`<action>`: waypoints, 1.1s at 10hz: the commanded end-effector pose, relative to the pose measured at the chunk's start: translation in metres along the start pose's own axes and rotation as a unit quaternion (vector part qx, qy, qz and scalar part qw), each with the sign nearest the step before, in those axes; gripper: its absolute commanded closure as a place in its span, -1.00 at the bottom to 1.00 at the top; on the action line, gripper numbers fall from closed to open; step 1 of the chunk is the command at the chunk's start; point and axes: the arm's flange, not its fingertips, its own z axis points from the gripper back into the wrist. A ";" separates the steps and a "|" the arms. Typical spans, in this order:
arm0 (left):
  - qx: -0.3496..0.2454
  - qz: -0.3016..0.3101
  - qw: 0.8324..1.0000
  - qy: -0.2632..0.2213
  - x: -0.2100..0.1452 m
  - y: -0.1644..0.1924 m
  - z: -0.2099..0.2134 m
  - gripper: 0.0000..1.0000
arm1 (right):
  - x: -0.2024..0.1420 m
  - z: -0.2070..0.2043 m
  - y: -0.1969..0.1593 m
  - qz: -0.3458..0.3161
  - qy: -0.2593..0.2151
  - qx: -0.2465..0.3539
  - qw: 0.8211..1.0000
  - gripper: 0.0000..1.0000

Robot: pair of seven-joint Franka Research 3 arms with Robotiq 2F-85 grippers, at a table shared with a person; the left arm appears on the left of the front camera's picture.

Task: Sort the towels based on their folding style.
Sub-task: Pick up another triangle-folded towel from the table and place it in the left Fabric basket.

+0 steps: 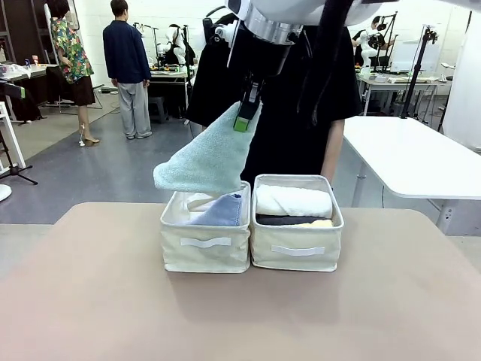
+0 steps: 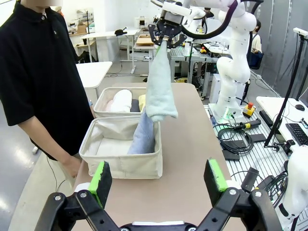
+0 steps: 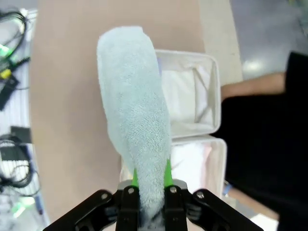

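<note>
My right gripper (image 1: 246, 120) is shut on the narrow tip of a pale teal cone-folded towel (image 1: 209, 159), which hangs above the left beige bin (image 1: 204, 248); the same towel (image 3: 137, 125) runs between the green pads in the right wrist view, and the towel (image 2: 160, 91) dangles over the near bin (image 2: 122, 159) in the left wrist view. A light blue cone towel (image 1: 222, 210) leans inside that bin. The right bin (image 1: 297, 252) holds a white rolled towel (image 1: 293, 200), a dark grey one (image 1: 282, 220) and a yellow one (image 1: 316, 223). My left gripper (image 2: 161, 177) stands open, holding nothing, short of the bins.
A person in a black shirt (image 1: 301, 90) stands just behind the bins at the far table edge, one hand (image 2: 72, 166) hanging low beside the near bin. The tan tabletop (image 1: 90, 301) spreads bare in front of and beside both bins. A white table (image 1: 413, 154) stands at back right.
</note>
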 end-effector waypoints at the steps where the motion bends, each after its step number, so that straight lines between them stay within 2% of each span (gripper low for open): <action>1: 0.000 0.001 1.000 0.001 0.001 -0.002 0.001 -1.00 | 0.008 0.003 -0.042 0.026 -0.002 0.011 1.000 0.65; 5: 0.000 0.001 1.000 0.001 0.001 -0.002 0.001 -1.00 | 0.011 -0.007 -0.082 0.008 -0.005 -0.019 1.000 0.65; 11: 0.000 0.001 1.000 0.001 0.001 -0.002 0.001 -1.00 | -0.016 -0.063 -0.103 -0.027 0.041 -0.022 0.999 0.65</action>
